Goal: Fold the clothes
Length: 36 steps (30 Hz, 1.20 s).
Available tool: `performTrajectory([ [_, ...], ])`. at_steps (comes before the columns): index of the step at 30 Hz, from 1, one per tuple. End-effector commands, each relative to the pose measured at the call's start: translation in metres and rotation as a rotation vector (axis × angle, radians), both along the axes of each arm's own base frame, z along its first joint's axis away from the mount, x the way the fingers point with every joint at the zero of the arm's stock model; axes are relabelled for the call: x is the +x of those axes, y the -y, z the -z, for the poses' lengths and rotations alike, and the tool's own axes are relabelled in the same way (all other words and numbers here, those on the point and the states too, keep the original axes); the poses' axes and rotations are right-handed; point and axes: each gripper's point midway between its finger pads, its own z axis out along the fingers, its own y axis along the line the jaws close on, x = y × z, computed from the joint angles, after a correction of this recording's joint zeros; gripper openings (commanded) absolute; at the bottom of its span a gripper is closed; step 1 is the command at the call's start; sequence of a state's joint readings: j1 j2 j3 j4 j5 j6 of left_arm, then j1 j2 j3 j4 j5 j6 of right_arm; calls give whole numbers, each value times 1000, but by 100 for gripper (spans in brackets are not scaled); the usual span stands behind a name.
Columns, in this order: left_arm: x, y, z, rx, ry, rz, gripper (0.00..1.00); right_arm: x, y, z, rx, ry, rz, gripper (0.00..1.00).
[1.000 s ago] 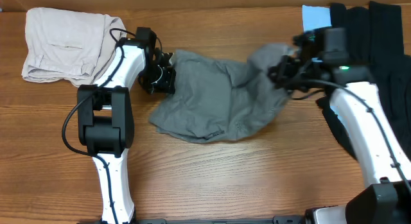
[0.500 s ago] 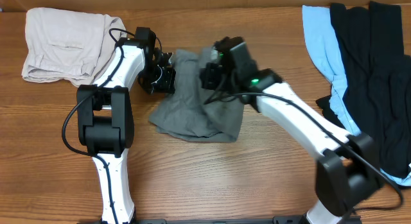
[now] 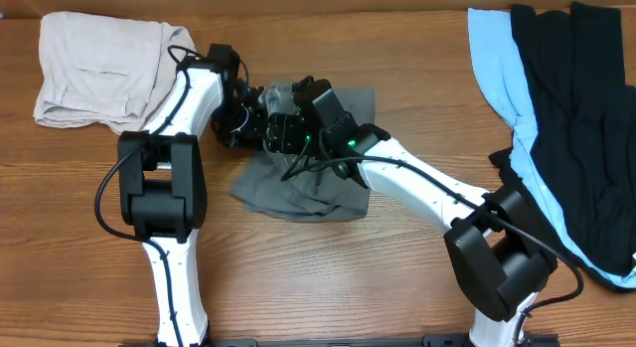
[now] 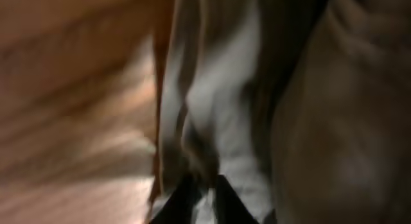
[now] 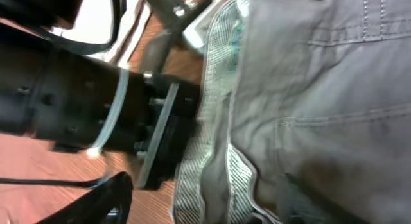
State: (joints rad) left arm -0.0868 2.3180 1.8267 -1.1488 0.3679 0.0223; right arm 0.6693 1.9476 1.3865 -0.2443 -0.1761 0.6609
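Note:
The grey shorts [image 3: 308, 183] lie folded over in the middle of the table, with the striped paler inner waistband [image 5: 215, 121] showing at their left edge. My left gripper [image 3: 250, 118] is at that left edge. In the blurred left wrist view its fingertips [image 4: 221, 198] stand almost together, just opening to let go of the pale cloth [image 4: 218, 95]. My right gripper [image 3: 283, 128] reaches across the shorts to the same edge, right next to the left one. Its jaws are wide open around the waistband, and the left finger [image 5: 103, 198] is off the cloth, over bare wood.
Cream-beige shorts [image 3: 99, 64] lie at the back left. A light-blue garment [image 3: 497, 59] and black garments [image 3: 576, 79] are heaped at the right edge. The left gripper's black body [image 5: 96, 115] fills the left of the right wrist view. Bare wood [image 3: 328, 277] lies in front.
My right arm swept left across the table, carrying the shorts' right side over onto the left, and its jaws opened. The left arm stayed at the left edge.

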Motion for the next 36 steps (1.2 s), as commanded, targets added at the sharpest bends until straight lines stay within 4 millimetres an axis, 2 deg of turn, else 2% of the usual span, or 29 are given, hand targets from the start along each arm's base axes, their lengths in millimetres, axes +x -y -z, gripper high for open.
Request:
performTrajectory([
  [1,25,-40,-29,111,51,-47,35,9,2,-19,32,29,10,77],
  [5,38,-83,-77,197,97,-109,52,11,11,-29,39,29,13,77],
  [7,45,-97,-101,201,135,-141,59,9,16,-31,28,23,13,77],
  [9,49,-107,-122,203,169,-167,61,3,21,-25,2,-12,15,77],
  [12,49,-119,-152,206,212,-196,62,-9,38,-5,-88,-90,43,74],
  [14,48,-123,-165,207,232,-207,62,-11,56,6,-164,-117,88,68],
  [16,48,-124,-173,207,248,-209,61,-11,65,10,-182,-136,102,61],
  [19,50,-123,-176,206,261,-209,60,-9,74,12,-190,-156,119,44],
  [21,50,-120,-175,202,260,-205,57,-6,76,14,-189,-154,125,28],
  [23,51,-119,-175,201,262,-201,54,-6,74,18,-188,-159,120,12],
  [25,52,-117,-176,201,266,-199,51,-13,62,24,-183,-174,86,4],
  [30,53,-117,-176,201,272,-199,47,-43,22,46,-160,-229,-44,4],
  [34,53,-117,-176,201,272,-199,42,-79,-9,42,-123,-259,-190,4],
  [36,53,-117,-176,199,272,-199,41,-92,-18,43,-125,-268,-223,4],
])
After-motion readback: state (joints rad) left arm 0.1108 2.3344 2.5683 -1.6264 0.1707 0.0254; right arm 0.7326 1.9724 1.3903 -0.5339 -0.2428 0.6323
